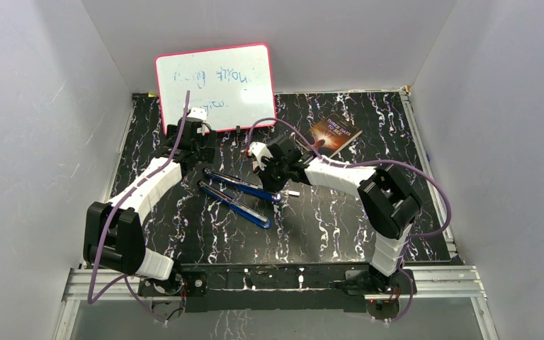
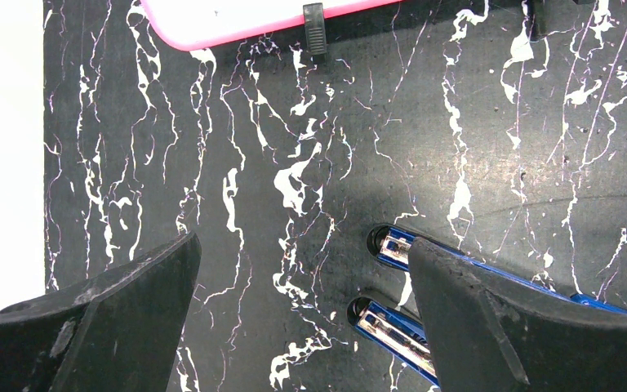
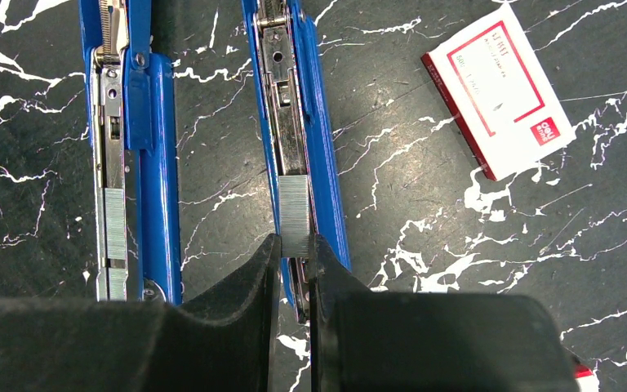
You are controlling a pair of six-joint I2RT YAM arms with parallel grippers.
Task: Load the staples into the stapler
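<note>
Silvery staples [image 3: 294, 204] pinched in our right claw [image 3: 295, 245], over rail of blue stapler [image 3: 324, 171]; our left claw [image 2: 302, 245] wide, holding nothing.

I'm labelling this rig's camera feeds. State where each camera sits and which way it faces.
Top external: above and behind the arm bases, looking down over the table; left arm and right arm show.
Left wrist: on the left arm, looking down at the table past its open left gripper.
Right wrist: on the right arm, looking down past the right gripper, shut on the staples over the blue stapler.
Shared: all three show the stapler; top and left wrist also catch the pink-framed whiteboard.
</note>
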